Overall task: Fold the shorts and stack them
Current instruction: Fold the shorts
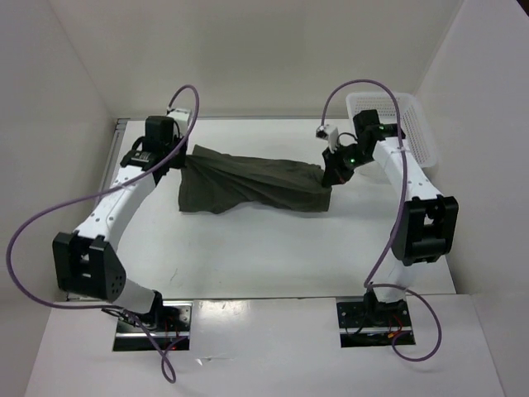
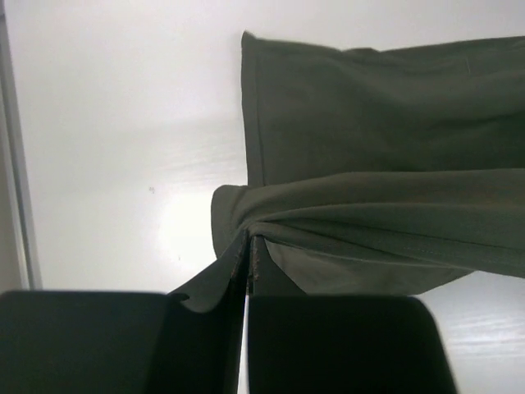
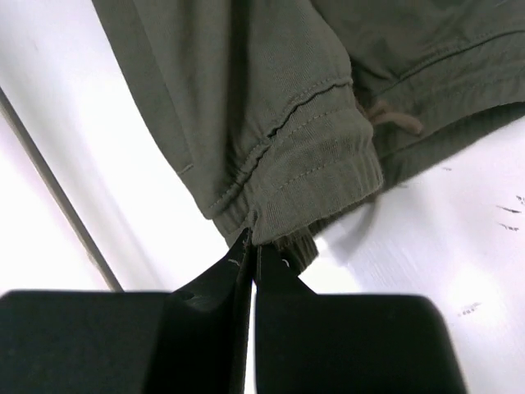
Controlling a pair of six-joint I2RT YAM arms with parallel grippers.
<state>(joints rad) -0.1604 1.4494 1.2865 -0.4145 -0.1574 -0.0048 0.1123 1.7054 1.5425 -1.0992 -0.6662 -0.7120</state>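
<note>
The dark olive-green shorts (image 1: 252, 184) are stretched across the far middle of the table between my two grippers. My left gripper (image 1: 183, 159) is shut on the cloth's left end, lifted a little; in the left wrist view (image 2: 248, 242) the hem bunches at the closed tips while the rest of the shorts (image 2: 385, 156) hangs in folds beyond. My right gripper (image 1: 335, 174) is shut on the ribbed waistband at the right end (image 3: 250, 238); the waistband (image 3: 320, 176) and a bit of the drawstring (image 3: 390, 119) show there.
A white mesh basket (image 1: 395, 132) stands at the back right, just behind the right arm. White walls enclose the table on the left, back and right. A metal strip (image 1: 116, 149) runs along the table's left edge.
</note>
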